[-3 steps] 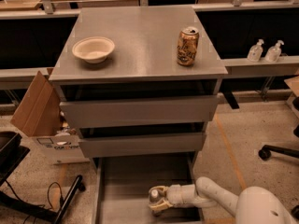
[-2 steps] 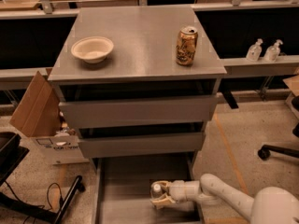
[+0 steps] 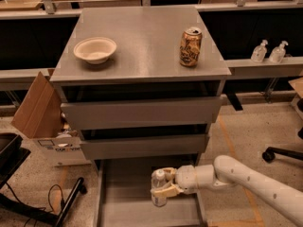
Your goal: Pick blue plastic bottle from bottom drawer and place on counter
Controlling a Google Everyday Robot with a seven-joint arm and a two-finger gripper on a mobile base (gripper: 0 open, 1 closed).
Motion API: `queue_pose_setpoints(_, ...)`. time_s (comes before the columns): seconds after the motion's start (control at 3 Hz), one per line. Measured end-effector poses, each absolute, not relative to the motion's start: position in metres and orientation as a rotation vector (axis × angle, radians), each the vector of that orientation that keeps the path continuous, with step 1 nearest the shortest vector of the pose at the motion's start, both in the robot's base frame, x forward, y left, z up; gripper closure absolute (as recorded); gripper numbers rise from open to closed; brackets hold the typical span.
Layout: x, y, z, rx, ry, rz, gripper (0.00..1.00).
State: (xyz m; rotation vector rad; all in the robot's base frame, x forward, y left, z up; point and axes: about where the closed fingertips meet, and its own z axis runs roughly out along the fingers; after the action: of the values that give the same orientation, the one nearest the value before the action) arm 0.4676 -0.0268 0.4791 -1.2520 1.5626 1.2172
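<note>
Presently the claw (image 3: 162,183) is gripping the blue plastic bottle (image 3: 158,200) upright above the open bottom drawer (image 3: 123,207); the pick step is being carried out. Next, I judge, a clean lift onto the table (image 3: 142,37) (avoiding both items there). Counted: one bottle, one can (image 3: 190,47), one bowl (image 3: 94,49), three drawers.
</note>
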Motion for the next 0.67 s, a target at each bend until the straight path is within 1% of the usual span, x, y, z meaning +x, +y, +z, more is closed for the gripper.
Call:
queue_pose_setpoints(0.33,0.458,-0.028,0.574,-1.294,1.536,1.222,1.0)
queue_pose_setpoints(0.67,0.473,-0.043,0.682,-1.328,1.508,1.133,1.0)
